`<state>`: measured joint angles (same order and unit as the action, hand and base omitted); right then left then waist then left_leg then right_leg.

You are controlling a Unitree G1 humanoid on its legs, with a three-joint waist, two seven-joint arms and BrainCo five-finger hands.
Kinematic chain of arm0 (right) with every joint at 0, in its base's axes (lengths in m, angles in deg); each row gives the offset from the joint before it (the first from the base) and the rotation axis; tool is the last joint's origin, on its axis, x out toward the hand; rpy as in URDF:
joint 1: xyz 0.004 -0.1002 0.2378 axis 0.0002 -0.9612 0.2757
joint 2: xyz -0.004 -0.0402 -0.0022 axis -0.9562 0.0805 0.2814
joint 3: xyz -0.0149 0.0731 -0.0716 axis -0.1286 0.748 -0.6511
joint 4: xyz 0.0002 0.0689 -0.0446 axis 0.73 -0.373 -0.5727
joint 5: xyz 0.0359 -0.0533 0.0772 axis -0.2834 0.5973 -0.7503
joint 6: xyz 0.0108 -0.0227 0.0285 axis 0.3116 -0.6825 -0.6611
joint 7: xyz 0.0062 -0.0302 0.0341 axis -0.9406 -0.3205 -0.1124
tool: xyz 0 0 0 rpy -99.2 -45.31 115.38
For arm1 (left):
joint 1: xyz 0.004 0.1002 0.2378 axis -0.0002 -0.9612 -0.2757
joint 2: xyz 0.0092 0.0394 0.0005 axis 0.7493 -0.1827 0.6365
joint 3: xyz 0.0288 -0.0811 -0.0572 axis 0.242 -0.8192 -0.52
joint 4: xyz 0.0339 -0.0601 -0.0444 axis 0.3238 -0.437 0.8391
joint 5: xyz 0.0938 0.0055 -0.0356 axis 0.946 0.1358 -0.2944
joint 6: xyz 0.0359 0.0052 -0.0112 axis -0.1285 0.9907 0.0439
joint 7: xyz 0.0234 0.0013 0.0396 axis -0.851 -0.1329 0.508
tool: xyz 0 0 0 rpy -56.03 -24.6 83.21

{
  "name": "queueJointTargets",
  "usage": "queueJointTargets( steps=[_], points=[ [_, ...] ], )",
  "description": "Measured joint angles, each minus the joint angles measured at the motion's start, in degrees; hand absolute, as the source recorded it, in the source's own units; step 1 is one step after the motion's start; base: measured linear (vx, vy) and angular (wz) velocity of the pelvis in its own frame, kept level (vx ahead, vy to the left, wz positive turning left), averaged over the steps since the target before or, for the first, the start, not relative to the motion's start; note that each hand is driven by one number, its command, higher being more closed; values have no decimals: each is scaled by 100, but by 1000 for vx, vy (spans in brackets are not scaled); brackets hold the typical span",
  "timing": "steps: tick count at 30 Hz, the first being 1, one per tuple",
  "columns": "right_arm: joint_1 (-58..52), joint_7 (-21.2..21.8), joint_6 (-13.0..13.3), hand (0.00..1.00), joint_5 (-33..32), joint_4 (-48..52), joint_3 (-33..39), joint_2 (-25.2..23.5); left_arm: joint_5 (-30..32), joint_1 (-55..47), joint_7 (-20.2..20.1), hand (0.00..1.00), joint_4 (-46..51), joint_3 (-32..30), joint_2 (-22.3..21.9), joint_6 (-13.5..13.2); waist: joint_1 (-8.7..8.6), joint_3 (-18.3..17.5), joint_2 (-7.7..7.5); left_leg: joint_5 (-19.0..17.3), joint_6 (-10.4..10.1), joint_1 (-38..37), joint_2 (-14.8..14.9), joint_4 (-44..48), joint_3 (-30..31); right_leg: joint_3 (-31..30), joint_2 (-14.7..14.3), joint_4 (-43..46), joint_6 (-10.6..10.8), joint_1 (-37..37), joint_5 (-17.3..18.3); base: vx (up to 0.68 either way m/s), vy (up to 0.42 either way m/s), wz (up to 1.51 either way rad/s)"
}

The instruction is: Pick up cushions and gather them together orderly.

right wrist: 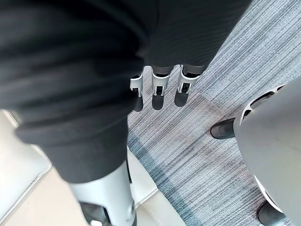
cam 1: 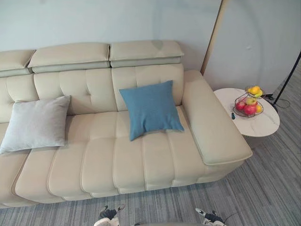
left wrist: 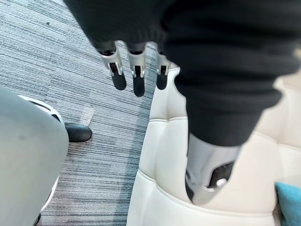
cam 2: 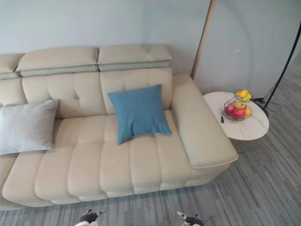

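A blue cushion (cam 1: 150, 108) leans upright against the backrest on the right seat of the cream sofa (cam 1: 117, 165). A light grey cushion (cam 1: 35, 123) leans on the backrest further left, about one seat width away from it. Both of my hands hang low over the carpet in front of the sofa, well short of the cushions. The left hand (cam 1: 107, 215) has straight fingers (left wrist: 136, 75) and holds nothing. The right hand (cam 1: 209, 217) likewise has relaxed, straight fingers (right wrist: 160, 89) with nothing in them. A corner of the blue cushion (left wrist: 289, 202) shows in the left wrist view.
A wide armrest (cam 1: 214, 122) closes the sofa's right end. Beside it stands a round white side table (cam 1: 263, 127) carrying a wire fruit basket (cam 1: 248, 101). A black lamp pole (cam 1: 287, 80) rises at the far right. Grey striped carpet (cam 1: 263, 188) lies in front.
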<state>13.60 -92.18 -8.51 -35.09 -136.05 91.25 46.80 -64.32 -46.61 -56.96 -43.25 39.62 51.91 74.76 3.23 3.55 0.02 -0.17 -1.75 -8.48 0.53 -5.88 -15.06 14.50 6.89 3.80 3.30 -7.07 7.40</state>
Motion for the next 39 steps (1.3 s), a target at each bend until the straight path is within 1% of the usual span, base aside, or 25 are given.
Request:
queueJointTargets(
  steps=[9,11,13,15,16,18,19,21,23,24,25,26,27,28,29,30,31,32,33,34,35,36,37,38,39],
  points=[
    [-12,-16,-98,0,2,44,-303,60,-26,83,-114,0,1,18,-25,14,-46,193,16,-17,-29,-76,82,5,-222,-102,-12,65,1,11,7,-5,-1,-6],
    [-6,-21,-119,0,1,140,-515,81,-52,148,-121,0,1,9,-15,62,-34,288,-14,-139,-88,-13,123,274,-323,-325,-20,118,-2,126,7,-37,-3,-59],
    [37,-34,-112,0,1,259,-695,-7,-109,229,-167,0,8,2,59,84,-11,384,-140,-329,80,446,126,1152,9,-836,27,308,-18,465,-8,-38,-64,-99],
    [86,-45,-120,0,8,269,-748,49,-148,254,-172,0,6,2,-7,91,-42,371,-44,-594,-1,540,279,1319,20,-1235,-134,376,-19,768,-87,-16,-51,-128],
    [131,-50,-119,0,10,280,-808,95,-163,268,-180,0,-11,1,-50,101,-36,374,63,-842,-130,483,437,1310,-310,-1581,-335,389,-37,947,-175,-6,19,-162],
    [196,-53,-120,0,42,283,-917,58,-198,282,-203,0,-8,0,-23,98,9,357,37,-915,-182,394,540,1312,-912,-2096,-501,368,-56,1175,-350,-43,38,-190],
    [274,-54,-121,0,157,289,-981,3,-194,264,-224,0,-9,4,43,101,-6,344,-33,-970,-209,375,671,1320,-1462,-2293,-601,316,-146,1393,-441,-71,-6,-207],
    [323,-55,-126,0,225,341,-973,-62,-185,369,-224,0,-8,13,90,101,-60,365,-61,-1022,-271,359,840,1400,-2141,-1561,-466,485,-396,1700,-342,-34,-19,-192],
    [309,-63,-130,0,229,397,-942,-96,-145,370,-227,0,-19,241,154,104,-63,377,-119,-1026,-283,123,976,1429,-2847,256,-68,842,-419,1830,-336,22,-38,-178],
    [232,-66,-123,0,230,399,-928,-96,-145,379,-228,0,-21,313,166,104,-70,369,-133,-1026,-283,64,970,1430,-2893,736,63,878,-477,1755,-378,84,-128,-126],
    [247,-67,-121,0,229,404,-864,-72,-146,423,-230,0,-24,358,150,104,-98,400,-76,-1001,-315,-43,1000,1417,-2973,1071,96,852,-389,1631,-380,97,-142,-73],
    [249,-68,-116,0,230,433,-821,-55,-146,457,-232,0,-23,358,131,103,-141,397,-82,-963,-366,-81,1021,1411,-2988,1067,64,871,-400,1623,-380,139,-195,-62],
    [240,-67,-114,0,231,468,-729,-26,-146,506,-233,0,-20,354,24,99,-202,459,38,-910,-457,-194,1060,1442,-2992,958,-17,936,-439,1580,-298,99,-143,-41],
    [216,-67,-119,0,229,447,-612,26,-146,495,-234,0,-24,352,-55,109,-236,474,62,-848,-559,-207,1149,1746,-2979,841,-10,1114,-476,1593,-115,97,-141,-38],
    [199,-67,-119,0,226,439,-574,28,-148,493,-239,0,-5,347,-61,106,-249,474,56,-839,-575,-170,1221,1963,-2953,804,-2,1170,-481,1590,-52,96,-181,-37],
    [113,-68,-121,0,226,428,-550,25,-149,507,-241,0,-11,332,-61,108,-278,484,42,-831,-577,9,1504,2838,-2749,662,-24,1267,-499,1519,122,123,-256,-34],
    [48,-69,-127,0,220,418,-570,50,-152,520,-247,0,6,213,-77,105,-277,507,47,-698,-299,379,1870,3948,-2290,503,-135,1275,-546,1375,260,114,-254,-40],
    [44,-72,-130,0,214,413,-581,62,-156,517,-247,0,9,181,-75,103,-269,530,15,-785,-159,590,1956,4350,-2025,402,-181,1278,-576,1338,300,110,-159,-67],
    [76,-76,-160,0,213,381,-656,113,-159,511,-246,0,37,84,-90,96,-243,531,65,-1101,-259,1007,1921,4975,-1366,185,-268,1290,-676,1259,402,119,-73,-96],
    [101,-76,-186,0,211,346,-684,126,-168,513,-249,0,135,57,-119,101,-243,527,78,-1348,-366,1347,1730,5088,-903,-23,-330,1261,-692,1180,415,141,-43,-101],
    [101,-79,-191,0,211,342,-695,126,-172,510,-246,0,152,59,-122,99,-243,528,75,-1392,-344,1444,1645,5018,-777,-125,-361,1246,-694,1142,424,159,-18,-106],
    [110,-79,-192,0,211,343,-744,134,-207,502,-248,0,162,63,-128,94,-220,529,73,-1462,-293,1665,1386,4662,-452,-382,-433,1214,-627,1055,477,170,34,-109],
    [112,-82,-192,0,211,342,-773,142,-215,502,-248,0,215,55,-149,87,-178,530,73,-1459,-292,1850,1111,4245,-39,-687,-506,1210,-592,1008,523,168,67,-118],
    [105,-84,-193,0,212,337,-796,149,-216,506,-247,0,231,46,-172,82,-142,531,71,-1454,-290,1904,984,4042,206,-779,-515,1211,-580,1016,539,145,136,-142],
    [110,-92,-192,0,213,308,-862,173,-217,505,-240,0,270,7,-229,59,-80,528,72,-1412,-256,1990,669,3570,878,-1165,-619,1233,-537,1014,581,191,232,-163]
  ],
)
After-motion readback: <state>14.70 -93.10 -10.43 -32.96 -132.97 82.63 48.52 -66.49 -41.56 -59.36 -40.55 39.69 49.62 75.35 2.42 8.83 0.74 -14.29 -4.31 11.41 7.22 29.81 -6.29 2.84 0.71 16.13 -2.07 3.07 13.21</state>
